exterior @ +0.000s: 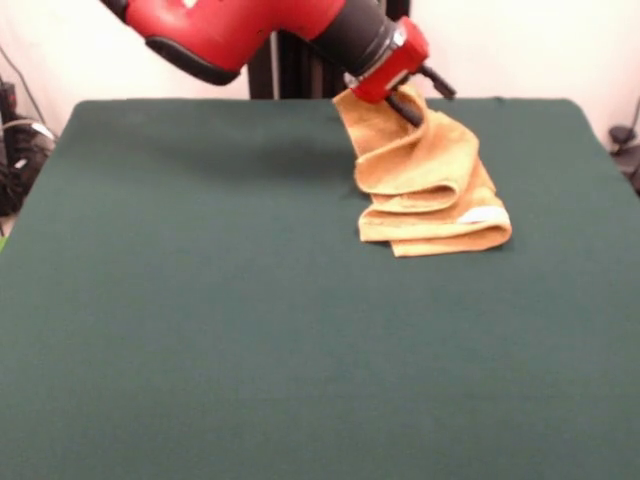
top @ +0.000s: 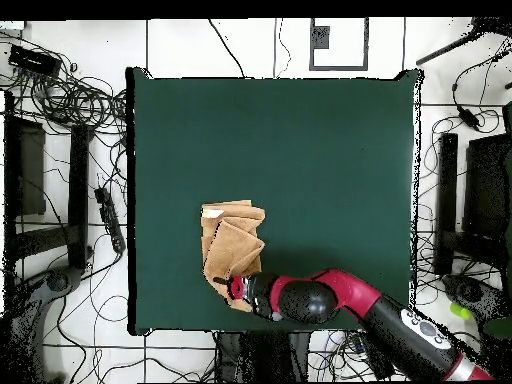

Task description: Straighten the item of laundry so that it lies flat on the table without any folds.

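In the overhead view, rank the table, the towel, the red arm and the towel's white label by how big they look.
1. Table
2. Red arm; it sits nearer the camera, so this rank over the towel is unsure
3. Towel
4. White label

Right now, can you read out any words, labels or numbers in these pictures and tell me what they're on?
No text is readable.
The small white label on the folded orange-tan terry towel: too small and blurred to read.
The dark green felt table, the red and black arm: no markings visible.
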### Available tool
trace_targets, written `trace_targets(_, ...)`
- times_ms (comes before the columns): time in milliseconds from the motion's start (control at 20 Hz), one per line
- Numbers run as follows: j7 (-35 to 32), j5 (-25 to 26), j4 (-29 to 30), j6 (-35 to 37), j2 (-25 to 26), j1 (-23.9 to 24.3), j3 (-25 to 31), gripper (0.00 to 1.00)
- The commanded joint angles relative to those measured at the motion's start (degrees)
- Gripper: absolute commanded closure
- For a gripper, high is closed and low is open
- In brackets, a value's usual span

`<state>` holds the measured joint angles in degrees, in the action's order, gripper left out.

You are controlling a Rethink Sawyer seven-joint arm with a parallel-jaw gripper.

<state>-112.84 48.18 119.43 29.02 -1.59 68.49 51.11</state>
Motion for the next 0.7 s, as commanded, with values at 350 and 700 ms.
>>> trace_targets(350,-13.9,19.1,-18.3,-13.0,-8.4,-27.6,-17.9,0.0)
trace_targets(700,-13.4,16.7,-20.4,-19.4,-9.4,-35.6,-25.8,1.0)
